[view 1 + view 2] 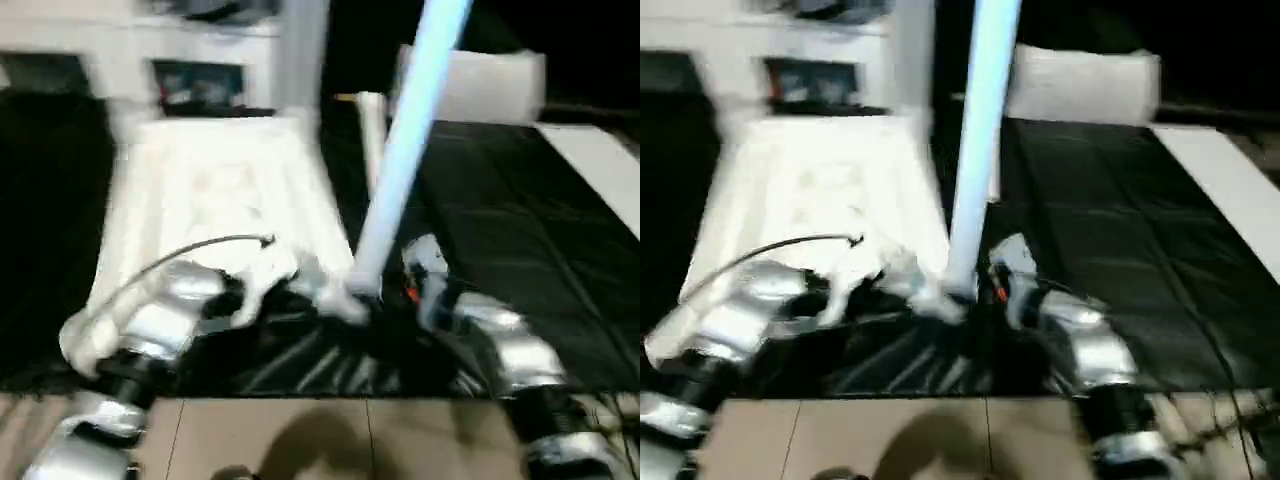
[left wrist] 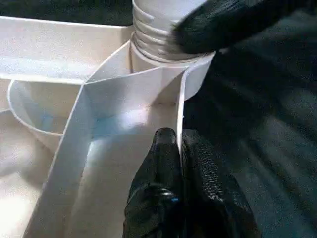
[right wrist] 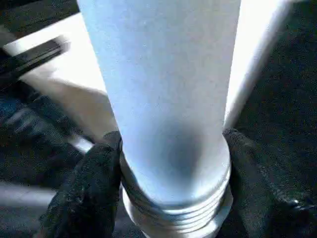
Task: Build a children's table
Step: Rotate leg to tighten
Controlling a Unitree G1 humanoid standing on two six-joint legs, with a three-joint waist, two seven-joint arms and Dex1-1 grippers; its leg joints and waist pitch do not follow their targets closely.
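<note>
Threads of the long white tapered plastic leg [image 1: 400,170] sit at the white ribbed plastic tabletop [image 1: 215,195]'s five-o'clock socket; right hand [image 3: 168,183] clamps its stiff, slick base, left hand [image 2: 179,163] pinches the thin rim.

Motion-blurred head views, dim surroundings

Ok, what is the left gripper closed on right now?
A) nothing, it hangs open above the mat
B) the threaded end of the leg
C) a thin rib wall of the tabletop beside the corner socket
C: in the left wrist view the left gripper pinches a thin upright rib of the tabletop beside the corner socket, while the right gripper holds the leg at its threads.
</note>
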